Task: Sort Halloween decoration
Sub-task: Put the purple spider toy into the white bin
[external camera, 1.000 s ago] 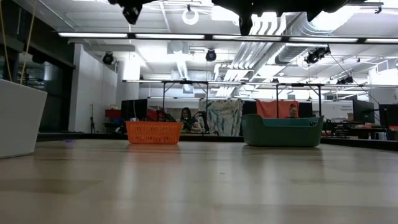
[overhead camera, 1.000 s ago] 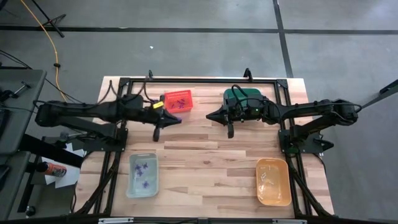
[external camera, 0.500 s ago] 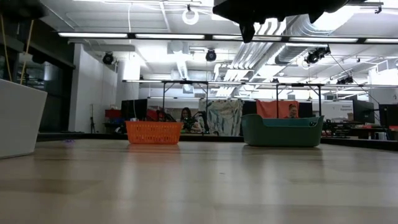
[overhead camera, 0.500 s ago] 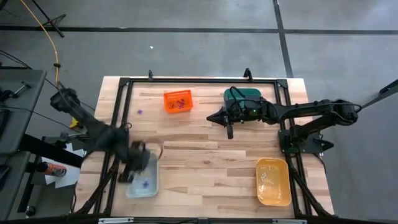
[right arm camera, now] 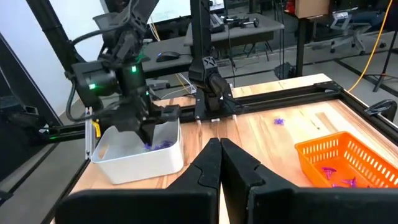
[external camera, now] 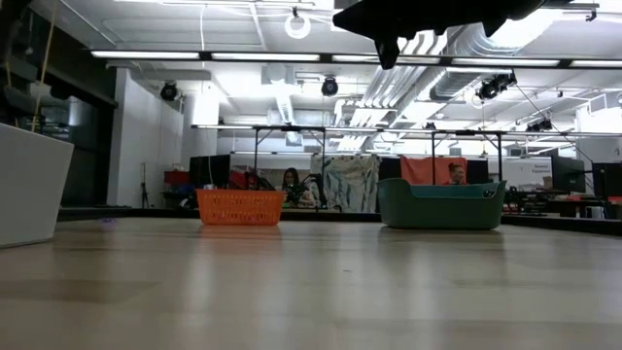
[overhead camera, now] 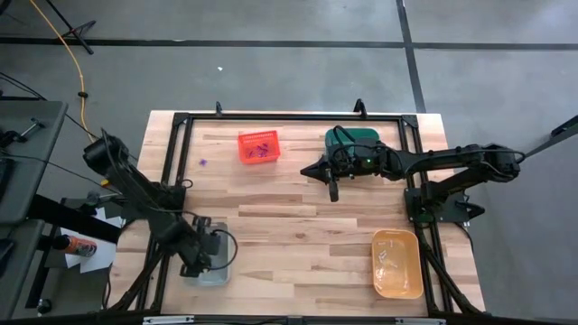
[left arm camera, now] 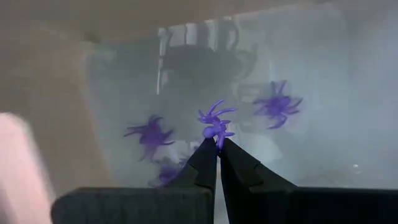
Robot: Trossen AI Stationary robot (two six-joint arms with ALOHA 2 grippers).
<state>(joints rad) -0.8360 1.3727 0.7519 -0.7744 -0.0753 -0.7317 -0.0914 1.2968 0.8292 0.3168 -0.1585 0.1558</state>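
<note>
The Halloween decoration is small purple spiders. One purple spider (left arm camera: pixel 215 123) sits at the tips of my left gripper (left arm camera: pixel 218 144), which is shut on it and points down over the clear bin (overhead camera: pixel 217 268) at the table's near left. Several more spiders (left arm camera: pixel 150 132) lie on that bin's floor. Others lie in the red basket (overhead camera: pixel 258 147), and a loose one (overhead camera: pixel 204 162) rests on the wood left of it. My right gripper (right arm camera: pixel 221 149) hovers shut and level over the table's middle (overhead camera: pixel 307 169), by the green bin (overhead camera: pixel 354 137), holding nothing. My left gripper pinches the purple spider by its lower body (left arm camera: pixel 217 135), only at the free ends of the two fingers. The fingers come from above, pointing down. The spider is lifted clear, above the clear bin's floor and the spiders lying there.
An orange bin (overhead camera: pixel 397 264) stands at the near right. Black frame rails (overhead camera: pixel 289 116) run along the table's far edge and sides. Bare wood lies between the bins. In the low view, people show in the room beyond the red basket (external camera: pixel 241 207) and green bin (external camera: pixel 442 204).
My left gripper has swung from beside the red basket at the far side toward the table's near left corner. It has come down over the clear bin and tipped from nearly level to pointing down.
</note>
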